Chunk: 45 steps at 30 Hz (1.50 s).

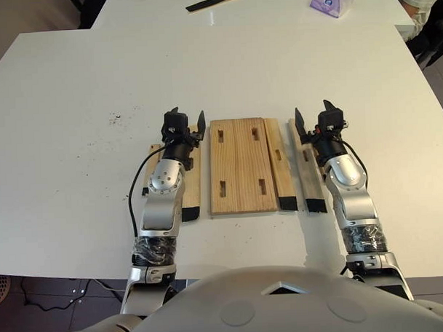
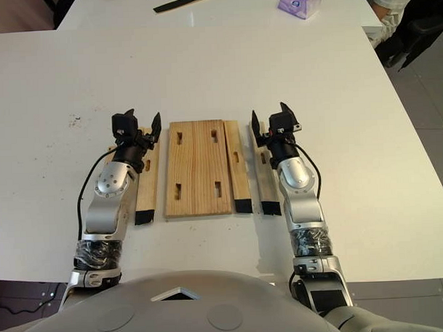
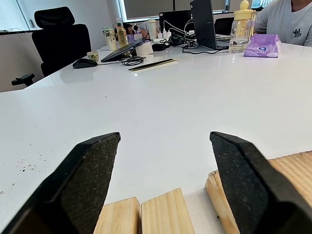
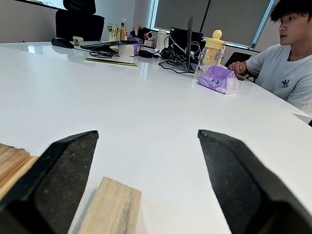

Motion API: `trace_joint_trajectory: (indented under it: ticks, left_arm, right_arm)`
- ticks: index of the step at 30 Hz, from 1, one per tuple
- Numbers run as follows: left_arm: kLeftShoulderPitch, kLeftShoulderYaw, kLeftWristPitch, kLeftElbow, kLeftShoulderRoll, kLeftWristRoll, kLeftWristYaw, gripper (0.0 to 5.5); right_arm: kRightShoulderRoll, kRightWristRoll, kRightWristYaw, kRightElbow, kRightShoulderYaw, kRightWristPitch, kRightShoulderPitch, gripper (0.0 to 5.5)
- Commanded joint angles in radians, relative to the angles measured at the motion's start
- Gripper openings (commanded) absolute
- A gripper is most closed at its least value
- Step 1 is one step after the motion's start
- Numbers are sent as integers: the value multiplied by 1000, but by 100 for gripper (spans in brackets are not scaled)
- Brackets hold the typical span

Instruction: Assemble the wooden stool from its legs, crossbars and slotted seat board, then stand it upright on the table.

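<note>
Seat board was laid flat. The left gripper was held just left of it, the right gripper to its right; both were spread wide, nothing grasped.

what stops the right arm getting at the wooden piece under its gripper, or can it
Probably it can: the right gripper is open above the far end of the rightmost wooden piece, and nothing lies on it.
</note>
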Motion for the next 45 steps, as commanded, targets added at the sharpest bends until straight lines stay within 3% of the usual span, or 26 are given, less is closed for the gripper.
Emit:
trace_joint_trajectory:
  ticks: [1,16,21,27,30,45]
  left_arm:
    - [-16,-3,7,11,8,10,-2,343]
    - [-7,-1,25,1,14,22,2,343]
    - [84,107,237,-300,182,-55,-137,343]
    - [293,290,312,-289,361,-125,-291,343]
    - [338,262,337,-274,426,-118,-358,343]
    - [355,154,343,-250,467,-111,-427,343]
  right_arm:
    - [-2,-3,-2,7,2,-6,-15,376]
    - [-1,-4,-8,10,-3,-15,-14,376]
    - [10,-6,-43,-49,-20,-9,59,376]
    - [44,15,-100,-313,-51,62,144,376]
    - [46,6,-113,-341,-59,93,131,376]
    - [65,-2,-134,-303,-50,85,146,376]
